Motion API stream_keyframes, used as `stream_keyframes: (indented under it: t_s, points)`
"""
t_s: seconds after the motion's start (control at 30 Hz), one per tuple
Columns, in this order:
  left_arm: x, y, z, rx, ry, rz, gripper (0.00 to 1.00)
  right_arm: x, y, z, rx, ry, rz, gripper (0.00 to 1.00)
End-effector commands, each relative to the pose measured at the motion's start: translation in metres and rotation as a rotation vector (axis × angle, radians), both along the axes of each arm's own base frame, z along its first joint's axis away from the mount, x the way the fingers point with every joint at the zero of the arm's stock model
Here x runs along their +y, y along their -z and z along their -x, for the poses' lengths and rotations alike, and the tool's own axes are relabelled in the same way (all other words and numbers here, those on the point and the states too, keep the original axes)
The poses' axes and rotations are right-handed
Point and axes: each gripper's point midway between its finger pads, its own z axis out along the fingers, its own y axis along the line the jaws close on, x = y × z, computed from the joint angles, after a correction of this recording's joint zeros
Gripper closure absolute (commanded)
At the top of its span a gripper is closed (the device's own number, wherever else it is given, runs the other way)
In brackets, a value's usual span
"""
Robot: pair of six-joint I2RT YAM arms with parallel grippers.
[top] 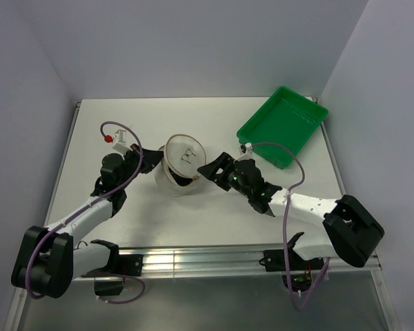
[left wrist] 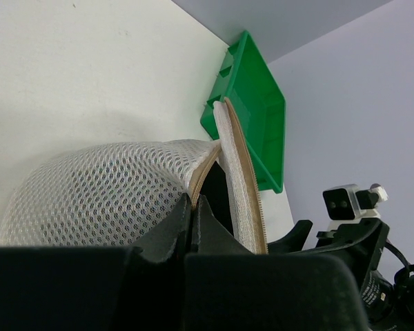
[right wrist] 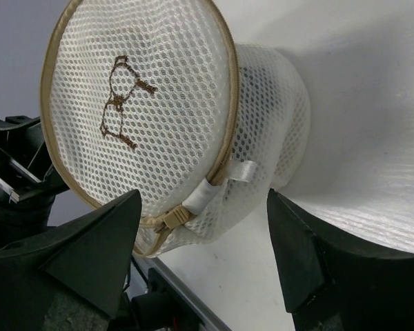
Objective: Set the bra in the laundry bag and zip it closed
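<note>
Left fingers are pressed together on the tan rim of the laundry bag, pinching it at the edge where the round lid parts from the mesh body. Right fingers stand wide apart and hold nothing; from the wrist view the bag shows in the space between the 2 of them, a little beyond their tips. The bag rests near the middle of the white desk, between the 2 arms, its body down on the surface and its lid tipped up to face the right arm. On the lid is a brown stitched outline. Low on the lid's rim sits a tan zip slider, with a small white ribbon loop just beside it. On the left arm's side the lid stands off the body and leaves a dark wedge of a gap, so the zip is not closed there. That darkness is black fabric, most likely the bra. Farther back, a green tray lies aslant in the far right corner of the desk, well apart from the bag.
</note>
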Motion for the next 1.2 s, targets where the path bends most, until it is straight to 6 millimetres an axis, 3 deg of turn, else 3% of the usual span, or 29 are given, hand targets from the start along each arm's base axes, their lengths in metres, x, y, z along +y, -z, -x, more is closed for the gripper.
stream_keyframes:
  t_s: [0.0,0.07,0.23,0.5,0.67,0.83,0.93,1.03,1.07,1.13,1.17]
  points:
    - [0.000,-0.034,-0.009,-0.112,-0.009,0.014,1.00,-0.021,-0.021,-0.010,-0.091,0.104,-0.010,0.18]
    - [-0.001,-0.033,-0.008,-0.112,-0.001,0.021,1.00,-0.022,-0.019,-0.012,-0.078,0.103,-0.023,0.14]
    - [-0.002,-0.031,-0.008,-0.109,0.005,0.024,1.00,0.008,-0.029,-0.011,-0.050,-0.021,-0.126,0.15]
    - [-0.005,-0.032,-0.008,-0.111,0.019,0.030,1.00,0.012,-0.027,-0.020,-0.012,-0.004,-0.213,0.20]
    - [-0.004,-0.031,-0.008,-0.108,0.016,0.030,1.00,0.021,-0.022,-0.032,-0.005,-0.002,-0.234,0.33]
    - [-0.001,-0.028,-0.014,-0.083,-0.010,0.012,1.00,0.016,-0.036,-0.034,-0.089,0.018,-0.232,0.57]
    - [0.000,-0.024,-0.019,-0.058,-0.027,0.006,0.99,0.013,-0.045,-0.030,-0.136,0.030,-0.200,0.63]
    - [-0.004,-0.027,-0.026,-0.045,-0.019,0.020,0.84,0.011,-0.045,-0.028,-0.154,0.055,-0.154,0.63]
    - [-0.003,-0.029,-0.028,-0.044,-0.027,0.024,0.69,0.011,-0.047,-0.027,-0.161,0.057,-0.146,0.63]
    - [0.001,-0.033,-0.027,-0.040,-0.048,0.016,0.50,0.010,-0.046,-0.028,-0.169,0.066,-0.115,0.65]
    - [0.004,-0.035,-0.027,-0.042,-0.062,0.006,0.37,0.009,-0.047,-0.027,-0.172,0.068,-0.109,0.71]
